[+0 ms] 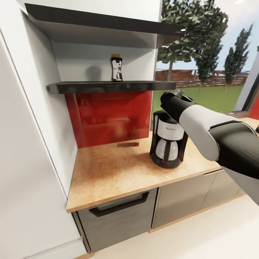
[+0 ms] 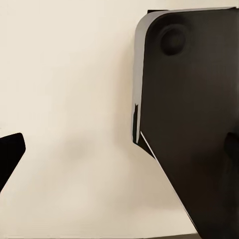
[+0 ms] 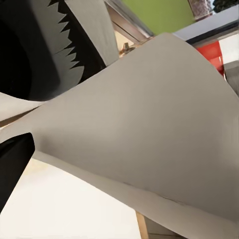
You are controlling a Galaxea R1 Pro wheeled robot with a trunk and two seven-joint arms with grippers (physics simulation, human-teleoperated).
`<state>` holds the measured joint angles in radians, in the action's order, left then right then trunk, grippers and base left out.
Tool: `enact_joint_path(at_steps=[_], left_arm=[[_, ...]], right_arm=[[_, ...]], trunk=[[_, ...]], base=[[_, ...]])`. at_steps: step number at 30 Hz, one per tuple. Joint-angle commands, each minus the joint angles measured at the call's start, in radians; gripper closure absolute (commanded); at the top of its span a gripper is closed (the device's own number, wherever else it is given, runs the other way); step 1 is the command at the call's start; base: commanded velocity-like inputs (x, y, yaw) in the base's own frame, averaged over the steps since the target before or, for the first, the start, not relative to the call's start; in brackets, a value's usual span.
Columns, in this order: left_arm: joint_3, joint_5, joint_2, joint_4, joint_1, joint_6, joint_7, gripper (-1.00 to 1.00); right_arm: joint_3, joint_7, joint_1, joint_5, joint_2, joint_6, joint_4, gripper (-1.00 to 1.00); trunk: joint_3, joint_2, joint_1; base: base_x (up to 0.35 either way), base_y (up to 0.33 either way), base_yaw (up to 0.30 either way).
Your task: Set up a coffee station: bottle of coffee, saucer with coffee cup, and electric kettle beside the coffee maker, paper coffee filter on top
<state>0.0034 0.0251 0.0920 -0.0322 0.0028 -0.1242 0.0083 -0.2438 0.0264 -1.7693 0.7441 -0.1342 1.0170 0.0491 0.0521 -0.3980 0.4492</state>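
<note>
The black-and-white coffee maker point(image 1: 168, 141) stands on the tan kitchen countertop point(image 1: 115, 172) near the window. My right arm point(image 1: 201, 126) reaches in from the right, its wrist just above the machine's top and hiding the gripper. In the right wrist view the white paper coffee filter point(image 3: 149, 124), with a zigzag edge, lies right against the camera beside one black finger point(image 3: 12, 159); the gripper looks shut on it. The bottle of coffee point(image 1: 116, 67) stands upright on the dark kitchen shelf point(image 1: 108, 87). My left gripper point(image 2: 119, 154) is open over pale floor.
A red backsplash point(image 1: 108, 115) closes the counter's back and a white wall point(image 1: 32, 144) its left end. A second dark shelf point(image 1: 100, 19) hangs above the bottle. Grey drawer fronts point(image 1: 118, 216) sit under the counter. A dark robot part point(image 2: 194, 124) is close to the left wrist.
</note>
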Motion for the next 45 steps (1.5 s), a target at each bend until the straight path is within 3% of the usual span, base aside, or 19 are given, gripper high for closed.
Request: enact_joint_path(at_steps=[1, 45], left_arm=[[0.000, 0.003, 0.000, -0.002, 0.000, -0.001, 0.001, -1.00], [0.003, 0.003, 0.000, -0.002, 0.000, 0.004, 0.001, -1.00]], right_arm=[[-0.008, 0.003, -0.001, -0.010, 0.001, 0.003, -0.001, 1.00], [-0.008, 0.004, -0.002, -0.003, 0.009, 0.008, 0.014, 1.00]], trunk=[[0.002, -0.002, 0.001], [0.003, -0.002, 0.001]], base=[[0.078, 0.000, 0.000], [0.031, 0.000, -0.002]])
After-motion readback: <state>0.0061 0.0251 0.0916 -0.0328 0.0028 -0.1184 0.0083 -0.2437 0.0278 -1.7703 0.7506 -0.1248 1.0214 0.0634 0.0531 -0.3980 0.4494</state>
